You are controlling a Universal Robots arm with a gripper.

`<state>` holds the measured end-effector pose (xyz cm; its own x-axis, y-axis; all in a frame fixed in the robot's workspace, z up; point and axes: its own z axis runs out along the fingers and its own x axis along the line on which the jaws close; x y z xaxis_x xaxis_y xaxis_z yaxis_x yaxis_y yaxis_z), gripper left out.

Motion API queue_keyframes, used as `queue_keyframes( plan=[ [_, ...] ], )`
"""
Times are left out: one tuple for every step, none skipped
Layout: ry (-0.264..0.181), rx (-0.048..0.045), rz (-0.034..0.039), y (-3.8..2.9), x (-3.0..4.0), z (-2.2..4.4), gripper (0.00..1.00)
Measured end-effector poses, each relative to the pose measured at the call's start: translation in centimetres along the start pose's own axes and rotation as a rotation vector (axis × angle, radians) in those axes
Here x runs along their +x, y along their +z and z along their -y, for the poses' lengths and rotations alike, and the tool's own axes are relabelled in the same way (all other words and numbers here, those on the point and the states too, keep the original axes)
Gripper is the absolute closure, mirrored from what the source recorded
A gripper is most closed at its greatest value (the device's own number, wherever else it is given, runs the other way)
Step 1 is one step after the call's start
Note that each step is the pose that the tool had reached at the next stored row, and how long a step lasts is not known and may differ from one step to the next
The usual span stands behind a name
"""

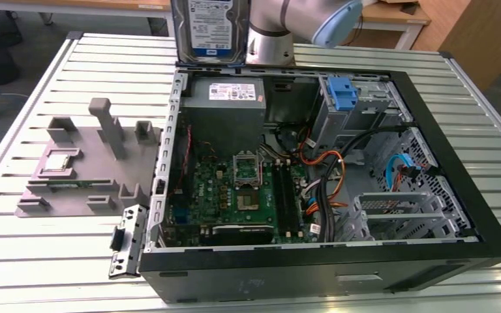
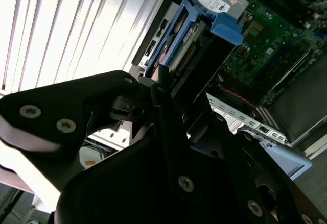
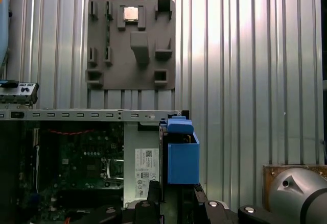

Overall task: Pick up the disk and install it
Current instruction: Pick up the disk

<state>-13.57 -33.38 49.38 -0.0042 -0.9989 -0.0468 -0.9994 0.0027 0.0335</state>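
Observation:
The disk (image 1: 209,29) stands on edge in the air just beyond the far wall of the open computer case (image 1: 459,195), its white-and-blue label facing the exterior camera. Blue rails run along its edges in both wrist views, on the disk (image 2: 185,34) and on the disk (image 3: 182,155). My gripper (image 2: 159,83) is shut on the disk's near end, with black fingers (image 2: 127,89) pressed against its sides. The arm (image 1: 276,26) rises right beside the disk. A blue bracket (image 1: 341,92) sits in the drive bay at the case's far right corner.
A grey power-supply box (image 1: 226,98) sits in the case just below the disk, beside the motherboard (image 1: 242,195) and loose cables (image 1: 329,169). A grey parts fixture (image 1: 85,163) lies on the slatted table (image 1: 42,261) at the exterior view's left.

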Motion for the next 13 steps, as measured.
queue_keyframes(
  plan=[
    [0.000, -0.0001, -0.0001, -0.02, 0.00, 0.35, 0.65],
    [0.000, 0.0000, 0.0000, -0.02, 0.00, 0.69, 0.65],
    [0.000, 0.0000, 0.0000, -0.03, 0.00, 1.00, 0.65],
    [0.000, 0.0000, 0.0000, -0.04, 0.00, 1.32, 0.65],
    [0.000, 0.0000, 0.0000, -0.05, -0.01, 1.64, 0.65],
    [0.000, 0.0000, 0.0000, -0.06, -0.01, 1.94, 0.65],
    [0.000, 0.0000, -0.0001, -0.07, -0.01, 2.28, 0.65],
    [0.000, 0.0000, 0.0000, -0.08, -0.01, 2.59, 0.65],
    [0.000, -0.0001, 0.0000, -0.09, -0.01, 2.90, 0.65],
    [0.000, -0.0001, -0.0001, -0.10, -0.01, 3.22, 0.65],
    [0.000, -0.0001, -0.0001, -0.11, -0.02, 3.54, 0.65],
    [0.000, -0.0001, 0.0000, -0.12, -0.01, 3.86, 0.65],
    [0.000, -0.0001, -0.0001, -0.13, -0.02, 4.18, 0.65]
  ],
)
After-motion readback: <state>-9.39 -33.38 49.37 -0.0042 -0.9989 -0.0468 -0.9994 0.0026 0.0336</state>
